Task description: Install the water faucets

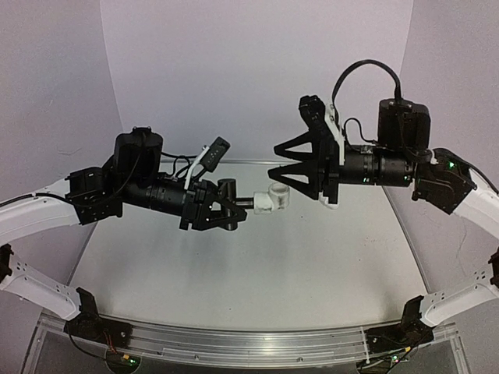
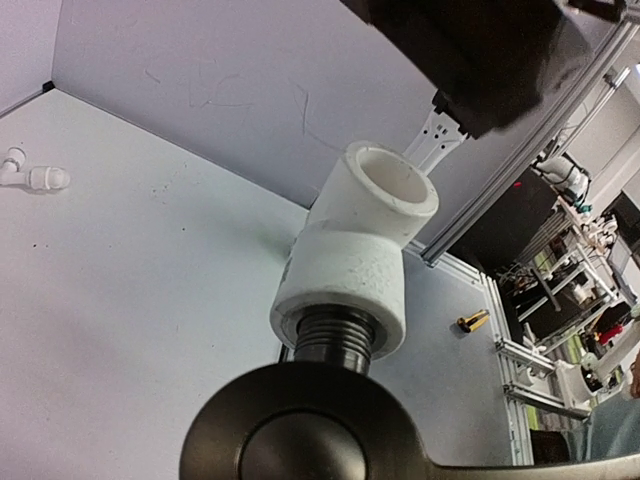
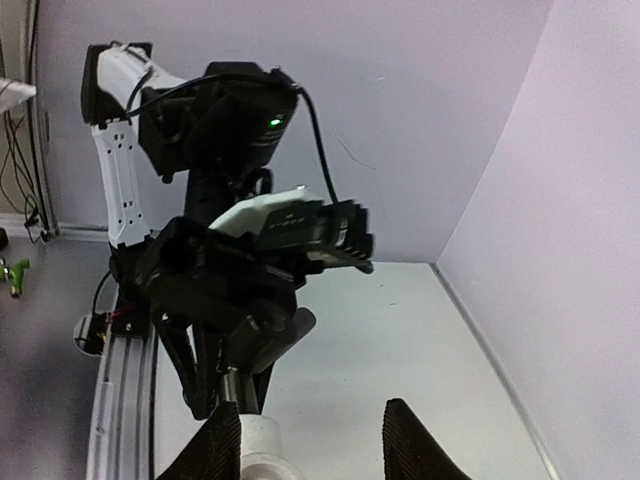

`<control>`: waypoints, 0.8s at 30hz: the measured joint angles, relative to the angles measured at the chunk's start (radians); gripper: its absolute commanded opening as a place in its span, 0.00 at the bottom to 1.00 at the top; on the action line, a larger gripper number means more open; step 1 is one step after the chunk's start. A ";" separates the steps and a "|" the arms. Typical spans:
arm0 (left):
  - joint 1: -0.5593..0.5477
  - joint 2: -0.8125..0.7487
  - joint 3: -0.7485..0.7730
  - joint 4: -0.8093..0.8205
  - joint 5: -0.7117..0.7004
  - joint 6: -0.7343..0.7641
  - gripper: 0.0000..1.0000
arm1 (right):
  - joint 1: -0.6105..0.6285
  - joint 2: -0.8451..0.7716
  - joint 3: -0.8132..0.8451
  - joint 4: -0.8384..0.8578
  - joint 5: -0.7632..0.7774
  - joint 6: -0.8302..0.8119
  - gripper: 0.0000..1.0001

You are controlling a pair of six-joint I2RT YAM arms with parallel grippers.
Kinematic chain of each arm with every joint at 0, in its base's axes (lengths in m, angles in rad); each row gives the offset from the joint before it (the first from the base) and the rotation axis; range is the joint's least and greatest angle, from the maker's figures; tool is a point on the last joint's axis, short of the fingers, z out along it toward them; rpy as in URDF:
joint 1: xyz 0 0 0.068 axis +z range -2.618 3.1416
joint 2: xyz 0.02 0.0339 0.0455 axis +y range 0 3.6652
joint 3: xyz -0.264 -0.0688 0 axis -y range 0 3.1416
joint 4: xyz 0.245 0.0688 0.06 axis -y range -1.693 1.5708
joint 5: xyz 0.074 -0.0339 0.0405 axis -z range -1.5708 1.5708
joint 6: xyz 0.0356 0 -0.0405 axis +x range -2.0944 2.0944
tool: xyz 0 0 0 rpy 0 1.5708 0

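Note:
My left gripper [image 1: 228,204] is shut on the dark grey faucet [image 2: 300,425] and holds it level above the table. The faucet's threaded end [image 2: 335,340] sits inside a white elbow fitting [image 2: 355,250], which also shows in the top view [image 1: 273,196]. My right gripper [image 1: 274,161] stands open just above and behind the elbow fitting [image 3: 262,447]. In the right wrist view the fitting lies against the left finger [image 3: 213,445] and well apart from the right finger [image 3: 415,447]. A second small white fitting [image 2: 30,177] lies on the table.
The white table [image 1: 257,265] is enclosed by pale walls at the back and sides. An aluminium rail [image 1: 249,343] runs along the near edge. A small gold part [image 2: 472,321] lies near the table's framed edge. The left arm's wrist [image 3: 225,290] fills the middle of the right wrist view.

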 measured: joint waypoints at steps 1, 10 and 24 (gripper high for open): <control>-0.007 -0.001 0.000 -0.020 -0.012 0.017 0.00 | -0.015 0.003 0.006 -0.001 -0.009 0.042 0.48; -0.033 -0.017 0.008 -0.097 -0.056 0.067 0.00 | -0.126 0.082 0.070 -0.083 -0.046 0.151 0.61; 0.029 0.019 0.065 -0.022 -0.005 -0.253 0.00 | -0.047 -0.021 0.129 -0.154 -0.104 -0.398 0.85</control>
